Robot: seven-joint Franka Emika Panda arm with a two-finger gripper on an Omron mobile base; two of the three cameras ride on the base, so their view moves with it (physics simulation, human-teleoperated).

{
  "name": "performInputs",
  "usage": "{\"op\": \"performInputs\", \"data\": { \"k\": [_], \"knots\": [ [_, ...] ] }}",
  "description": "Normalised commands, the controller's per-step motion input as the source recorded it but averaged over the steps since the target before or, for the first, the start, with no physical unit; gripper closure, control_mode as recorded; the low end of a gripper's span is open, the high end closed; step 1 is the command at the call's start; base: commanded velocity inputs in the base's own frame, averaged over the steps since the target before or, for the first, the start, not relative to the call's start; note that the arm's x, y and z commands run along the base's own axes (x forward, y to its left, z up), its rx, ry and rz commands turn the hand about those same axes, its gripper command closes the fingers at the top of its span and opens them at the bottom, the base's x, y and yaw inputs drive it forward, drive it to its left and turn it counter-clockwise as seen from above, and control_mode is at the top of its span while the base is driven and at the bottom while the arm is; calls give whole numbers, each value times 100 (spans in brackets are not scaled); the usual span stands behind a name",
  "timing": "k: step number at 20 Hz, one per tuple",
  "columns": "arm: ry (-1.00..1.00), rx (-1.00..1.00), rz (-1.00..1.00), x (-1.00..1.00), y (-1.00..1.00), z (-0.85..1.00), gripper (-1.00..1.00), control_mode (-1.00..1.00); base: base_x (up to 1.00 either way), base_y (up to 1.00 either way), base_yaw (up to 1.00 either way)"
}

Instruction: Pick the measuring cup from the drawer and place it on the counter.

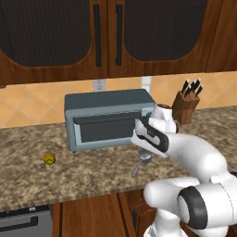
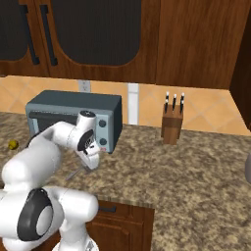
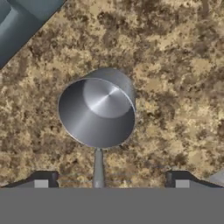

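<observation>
Spread wide, the pincer (image 3: 111, 180) straddles the measuring cup (image 3: 98, 109) handle on the surface (image 3: 183, 65); lifting crookedly could snag and drag it.

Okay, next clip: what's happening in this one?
A white robot arm is working at the counter in front of a toaster oven. The measuring cup sits on the granite, its handle pointing back between the tool's fingertips. The jaws stand wide apart with the handle lying free between them, so the cup looks set down and let go.
</observation>
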Motion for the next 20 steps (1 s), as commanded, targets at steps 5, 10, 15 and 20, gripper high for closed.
{"op": "performInputs", "data": {
  "k": [5,10,15,20],
  "knots": [
    [-16,0,13,-100,-89,68,-100,-100,0,0,0],
    [-9,-3,23,-100,-44,81,-100,-100,0,0,0],
    [0,-1,22,-85,0,97,-100,-100,0,0,0],
    [0,0,16,-54,0,100,-100,-100,0,0,0]
  ]
}}
